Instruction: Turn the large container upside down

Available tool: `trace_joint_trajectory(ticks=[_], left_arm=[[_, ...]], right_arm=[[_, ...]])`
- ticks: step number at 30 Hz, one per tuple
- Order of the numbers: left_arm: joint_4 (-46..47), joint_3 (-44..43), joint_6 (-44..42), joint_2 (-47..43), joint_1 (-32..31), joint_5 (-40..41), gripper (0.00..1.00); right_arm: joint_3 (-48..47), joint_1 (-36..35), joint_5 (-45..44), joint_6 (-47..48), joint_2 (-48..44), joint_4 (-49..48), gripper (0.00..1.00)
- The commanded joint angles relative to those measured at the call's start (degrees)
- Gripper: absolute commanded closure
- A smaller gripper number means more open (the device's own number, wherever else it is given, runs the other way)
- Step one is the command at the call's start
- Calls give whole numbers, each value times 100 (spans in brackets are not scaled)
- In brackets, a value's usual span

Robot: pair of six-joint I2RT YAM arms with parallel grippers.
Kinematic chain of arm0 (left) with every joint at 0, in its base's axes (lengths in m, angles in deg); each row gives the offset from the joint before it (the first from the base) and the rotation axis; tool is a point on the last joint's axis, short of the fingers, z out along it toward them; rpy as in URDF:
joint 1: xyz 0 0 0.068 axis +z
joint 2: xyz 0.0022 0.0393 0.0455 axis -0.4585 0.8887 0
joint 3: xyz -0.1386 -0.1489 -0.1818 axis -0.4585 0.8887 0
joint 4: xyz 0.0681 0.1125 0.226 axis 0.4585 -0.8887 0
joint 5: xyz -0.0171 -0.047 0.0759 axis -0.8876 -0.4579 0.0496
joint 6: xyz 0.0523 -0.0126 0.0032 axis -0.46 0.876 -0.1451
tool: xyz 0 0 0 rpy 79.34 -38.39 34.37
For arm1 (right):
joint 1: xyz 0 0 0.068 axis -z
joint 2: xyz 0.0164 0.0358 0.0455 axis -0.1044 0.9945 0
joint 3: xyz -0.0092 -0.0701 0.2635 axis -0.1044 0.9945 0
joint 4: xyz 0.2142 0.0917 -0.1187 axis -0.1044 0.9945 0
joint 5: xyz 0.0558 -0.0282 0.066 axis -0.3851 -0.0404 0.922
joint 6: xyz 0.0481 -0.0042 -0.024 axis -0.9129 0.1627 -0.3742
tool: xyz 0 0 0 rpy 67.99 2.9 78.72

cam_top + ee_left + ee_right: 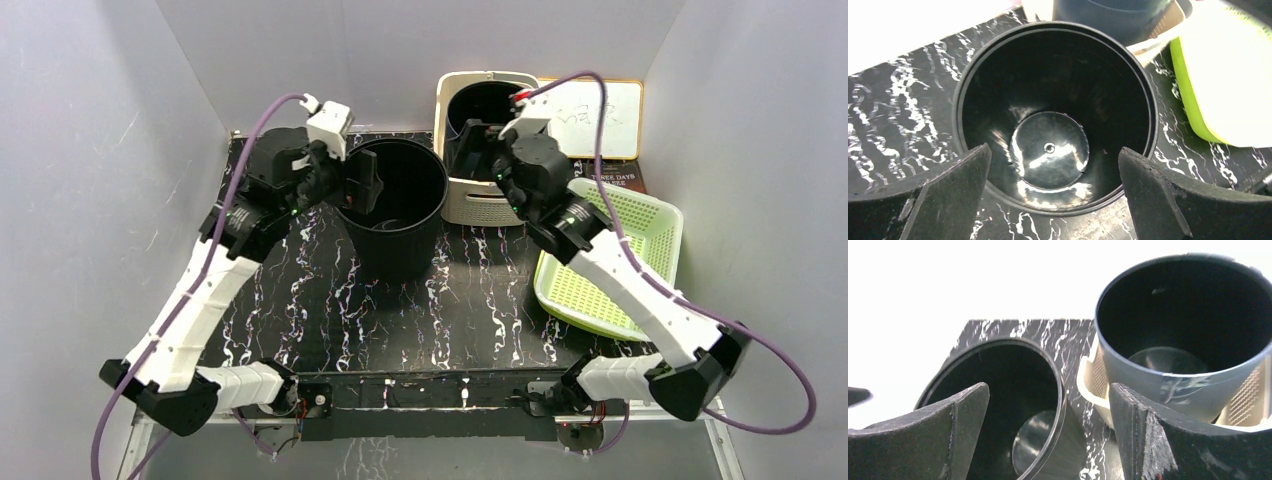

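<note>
Just below the wide-open left jaws stands the large black container [400,215], upright, mouth up, mid-table [480,300]. Right jaws, also apart, hang by a grey pot [485,100] in a cream basket [478,205]; green tray [650,215] beside.

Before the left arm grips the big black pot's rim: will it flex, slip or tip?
Probably stiff: the black pot holds a true round rim, like moulded plastic. Likely slippery: its inner wall shines with glare. It is empty and narrows toward the base, so likely light and easy to tip.
</note>
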Motion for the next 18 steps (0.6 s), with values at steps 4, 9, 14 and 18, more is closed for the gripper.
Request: trace_joint_trajectory(ticks=[4, 9, 14, 18], left_arm=[[670, 305, -30, 604, -546, -599, 2], [525, 28, -297, 1398, -1505, 555, 2], [682, 231, -543, 1544, -1835, 986, 2], [850, 520, -718, 1447, -1858, 1078, 2]], right_arm=[[-355, 134, -824, 293, -329, -129, 9], [-287, 438, -1229, 71, -291, 223, 9], [50, 1587, -265, -463, -403, 336, 11], [409, 2177, 295, -630, -479, 204, 13]])
